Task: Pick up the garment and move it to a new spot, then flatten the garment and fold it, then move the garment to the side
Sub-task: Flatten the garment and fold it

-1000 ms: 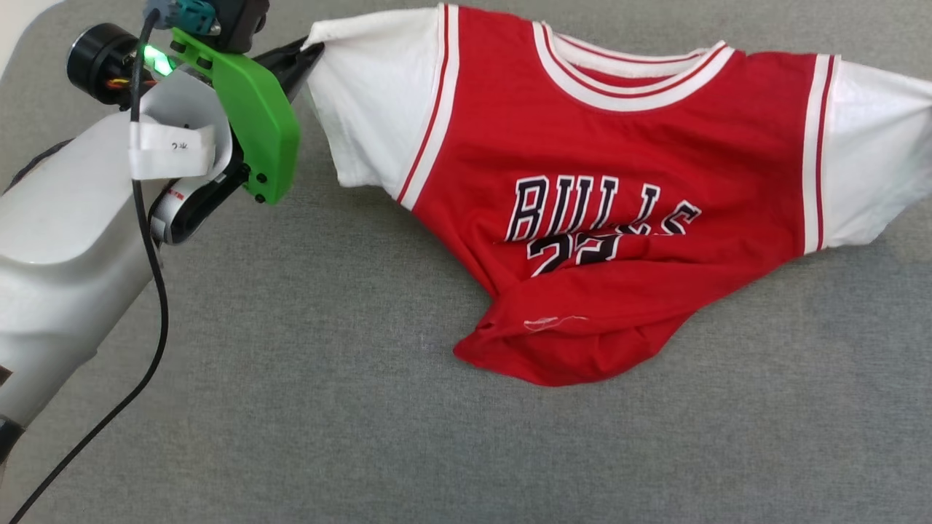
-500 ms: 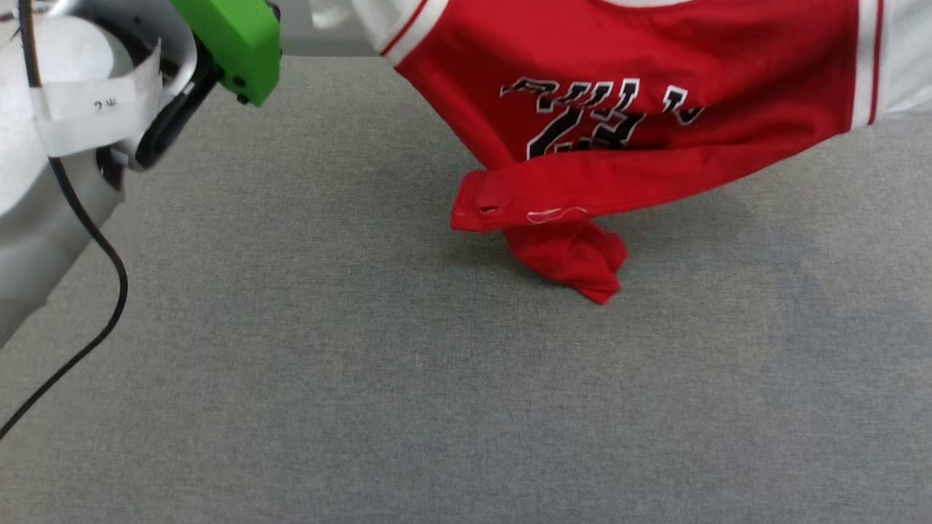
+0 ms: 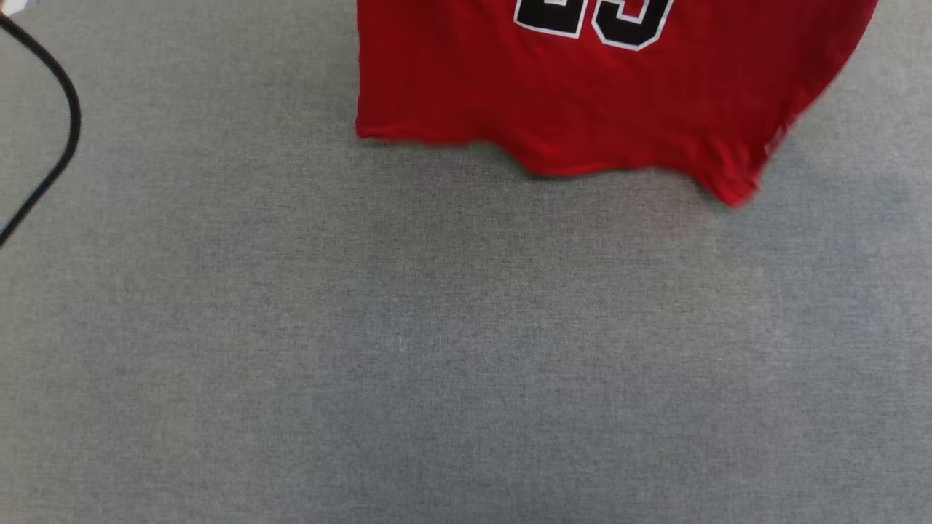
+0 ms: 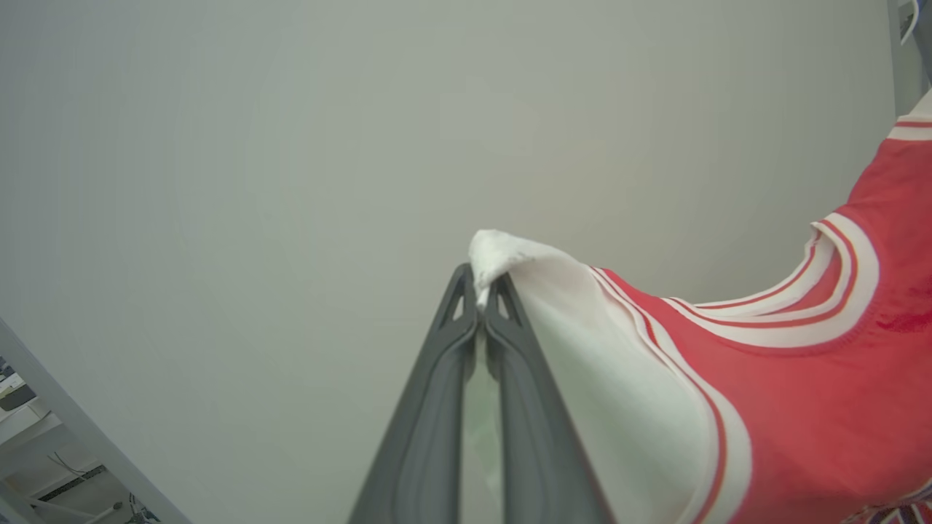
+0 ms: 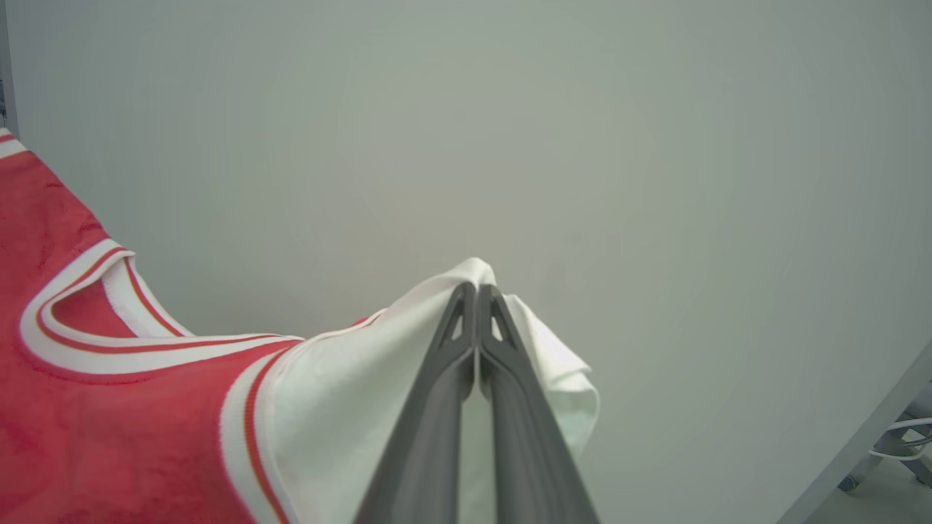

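1. Left end effector (image 4: 480,309) had its two dark fingers pressed together on the bunched tip of one white sleeve. The right end effector (image 5: 477,291) pinched the other sleeve tip in the same way.
2. Between them hung the garment (image 3: 582,94). Its red lower body and black number showed at the top of the head view, and its hem (image 3: 437,135) hung over the grey worktop (image 3: 437,349). I could not tell whether the hem brushed the surface, and its right corner was blurred.
3. It looked light, soft and limp. The striped collar (image 4: 808,331) sagged in a curve between the two grips, so the cloth would probably drape, swing and crease rather than hold any shape.
4. Each grip held only a small wad of sleeve, which I judged could slip free under a sharp tug. Slow, even travel with both arms level seemed wise.
5. Holding it by the sleeve tips spread it wide, which suited laying it down hem first and drawing it flat. For folding, the shoulders and hem corners seemed better places to hold.
6. A black cable (image 3: 62,138) looped at the left edge of the head view, well apart from the cloth. It was the likeliest thing to snag if the load moved that way.
7. A plain pale wall (image 4: 291,145) stood behind the grips in both wrist views.
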You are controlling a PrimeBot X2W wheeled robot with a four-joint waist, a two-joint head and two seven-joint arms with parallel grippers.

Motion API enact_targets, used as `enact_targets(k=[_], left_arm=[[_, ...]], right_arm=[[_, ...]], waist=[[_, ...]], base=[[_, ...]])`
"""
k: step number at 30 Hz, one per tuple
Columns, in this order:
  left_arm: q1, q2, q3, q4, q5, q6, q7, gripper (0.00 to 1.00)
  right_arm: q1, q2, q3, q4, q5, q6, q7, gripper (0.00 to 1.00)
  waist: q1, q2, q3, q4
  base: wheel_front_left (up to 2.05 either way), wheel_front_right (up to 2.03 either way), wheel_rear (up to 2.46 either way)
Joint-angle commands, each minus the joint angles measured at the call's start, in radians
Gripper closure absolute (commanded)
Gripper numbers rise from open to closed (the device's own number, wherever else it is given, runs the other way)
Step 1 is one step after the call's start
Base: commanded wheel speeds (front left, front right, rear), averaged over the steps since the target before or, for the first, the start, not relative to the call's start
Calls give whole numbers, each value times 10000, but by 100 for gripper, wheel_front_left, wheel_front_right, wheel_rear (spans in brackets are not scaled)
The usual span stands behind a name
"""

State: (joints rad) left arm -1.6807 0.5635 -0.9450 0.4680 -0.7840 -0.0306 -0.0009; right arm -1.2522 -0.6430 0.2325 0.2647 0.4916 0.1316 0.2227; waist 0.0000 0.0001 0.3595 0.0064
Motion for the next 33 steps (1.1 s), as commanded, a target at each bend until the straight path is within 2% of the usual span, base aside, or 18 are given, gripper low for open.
enact_targets(k=[1, 10, 17, 26, 33], left_arm=[[-437, -120, 90, 225, 134, -66, -173, 100], [-2435, -770, 414, 2422, 430, -438, -960, 100], [-2725, -1023, 431, 3456, 306, -697, -1445, 100], [-1538, -1021, 279, 4307, -115, -892, -1974, 100], [643, -798, 328, 4341, -625, -956, -2484, 100]], right_arm=[[-515, 100, 96, 272, -206, -9, -155, 100], [-3919, 700, 1152, 2745, -1122, -9, -1210, 100], [-5245, 1116, 1960, 4375, -1221, -9, -2102, 100], [-4613, 1474, 3085, 5692, -379, -9, -3189, 100], [-2589, 1587, 4306, 5766, 803, -9, -4088, 100]], waist=[[0, -1, 605, -163], [0, -1, 1077, -213], [0, -1, 1273, -198], [0, -1, 1505, -234], [0, -1, 954, -205]], base=[[0, 0, 0], [0, 0, 0], [0, 0, 0], [0, 0, 0], [0, 0, 0]])
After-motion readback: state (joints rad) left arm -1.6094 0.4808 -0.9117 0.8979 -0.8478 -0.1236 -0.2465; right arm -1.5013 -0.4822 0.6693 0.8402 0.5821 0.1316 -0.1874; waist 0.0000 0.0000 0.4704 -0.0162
